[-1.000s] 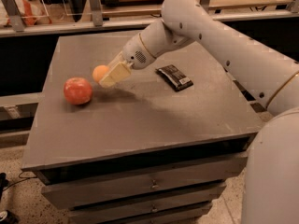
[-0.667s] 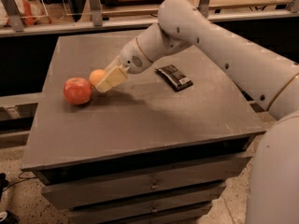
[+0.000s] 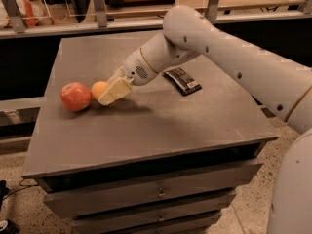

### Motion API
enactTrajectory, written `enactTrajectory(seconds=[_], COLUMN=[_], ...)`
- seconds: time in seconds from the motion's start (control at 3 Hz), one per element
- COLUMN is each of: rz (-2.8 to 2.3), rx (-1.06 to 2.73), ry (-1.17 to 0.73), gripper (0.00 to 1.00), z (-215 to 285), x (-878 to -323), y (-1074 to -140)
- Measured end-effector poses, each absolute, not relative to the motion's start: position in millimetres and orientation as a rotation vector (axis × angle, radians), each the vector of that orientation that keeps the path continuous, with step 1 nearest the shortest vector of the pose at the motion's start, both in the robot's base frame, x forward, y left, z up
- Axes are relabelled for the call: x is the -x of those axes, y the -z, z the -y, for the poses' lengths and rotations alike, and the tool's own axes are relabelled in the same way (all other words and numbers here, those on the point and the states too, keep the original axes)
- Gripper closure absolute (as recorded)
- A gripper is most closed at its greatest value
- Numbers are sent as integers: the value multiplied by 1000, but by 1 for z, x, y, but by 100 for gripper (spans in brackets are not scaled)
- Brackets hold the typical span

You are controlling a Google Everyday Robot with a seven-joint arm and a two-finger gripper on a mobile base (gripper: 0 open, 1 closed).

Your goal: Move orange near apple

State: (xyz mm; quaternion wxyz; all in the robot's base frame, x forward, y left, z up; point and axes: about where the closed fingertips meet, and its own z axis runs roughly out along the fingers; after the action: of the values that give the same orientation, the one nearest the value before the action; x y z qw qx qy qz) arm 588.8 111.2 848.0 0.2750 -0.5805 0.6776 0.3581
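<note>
The small orange (image 3: 99, 88) is held just above the grey table top (image 3: 161, 126) at the left, right beside the larger red apple (image 3: 75, 96), nearly touching it. My gripper (image 3: 108, 93) reaches in from the right, low over the table. Its cream fingers (image 3: 115, 91) sit around the right side of the orange and hide part of it.
A dark snack packet (image 3: 182, 80) lies on the table behind my arm, right of centre. The table stands on a drawer cabinet (image 3: 156, 194). A railing and shelf run along the back.
My gripper has carried the orange left and down, closer to the apple. The apple has shifted a little to the left; the snack packet has not moved.
</note>
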Motion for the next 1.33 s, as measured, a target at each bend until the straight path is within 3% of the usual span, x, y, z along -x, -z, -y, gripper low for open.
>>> enactTrajectory(seconds=[0.33,0.67,1.33], rz=[-1823,-1832,-1848], rx=[1566,1563,1553], ry=[-979,-996,-1011], gripper=[100,82,35], z=[-113,-114,-114], x=[-582,-577,-572], y=[-843,-837,-831])
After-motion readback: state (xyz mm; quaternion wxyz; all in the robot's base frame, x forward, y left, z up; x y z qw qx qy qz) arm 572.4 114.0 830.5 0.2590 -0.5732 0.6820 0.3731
